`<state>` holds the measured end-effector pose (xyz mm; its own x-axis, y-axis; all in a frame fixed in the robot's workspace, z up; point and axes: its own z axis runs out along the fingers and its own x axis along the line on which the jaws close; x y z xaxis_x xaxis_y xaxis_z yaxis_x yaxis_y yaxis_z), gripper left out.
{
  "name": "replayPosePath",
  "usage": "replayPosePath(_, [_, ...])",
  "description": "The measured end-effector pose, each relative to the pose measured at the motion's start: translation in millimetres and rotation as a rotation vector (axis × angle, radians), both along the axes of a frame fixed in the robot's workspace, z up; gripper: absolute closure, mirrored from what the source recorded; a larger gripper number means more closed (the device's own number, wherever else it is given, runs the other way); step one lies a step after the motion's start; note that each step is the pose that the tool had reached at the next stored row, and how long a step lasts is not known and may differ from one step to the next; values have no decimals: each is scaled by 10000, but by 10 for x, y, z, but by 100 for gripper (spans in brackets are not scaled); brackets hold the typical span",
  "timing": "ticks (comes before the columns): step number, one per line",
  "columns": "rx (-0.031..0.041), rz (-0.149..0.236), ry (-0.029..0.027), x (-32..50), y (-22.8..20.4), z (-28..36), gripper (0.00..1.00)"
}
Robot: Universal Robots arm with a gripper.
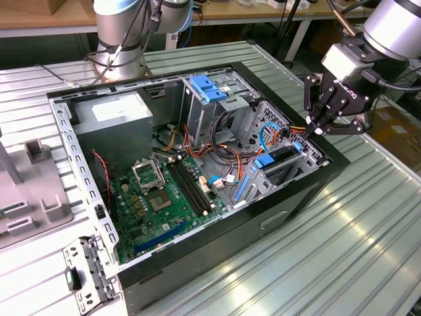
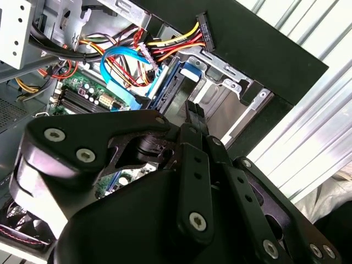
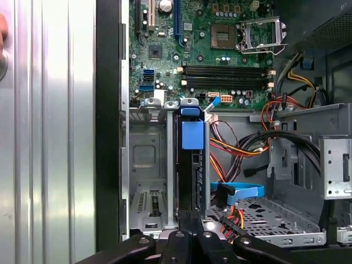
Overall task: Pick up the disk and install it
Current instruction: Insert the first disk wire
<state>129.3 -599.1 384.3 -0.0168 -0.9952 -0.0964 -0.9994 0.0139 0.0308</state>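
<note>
Gripper (image 1: 309,131) seats the disk (image 3: 188,176) in the drive cage (image 3: 144,165).
Jaws together at the disk's end; a push straight along the cage should keep its rails from binding.

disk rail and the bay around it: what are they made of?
Rail: looks like moulded plastic, bright blue, smooth with a soft sheen. Bay: bare sheet metal, probably steel, dull grey, with stamped slots and folded edges. Disk: its visible edge is dark; material unclear.
</note>
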Motion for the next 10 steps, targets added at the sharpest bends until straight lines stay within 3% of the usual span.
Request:
replayPosePath(4, [0,23,0,0,0,0,89])
replayPosePath(10, [1,433,0,0,0,0,89])
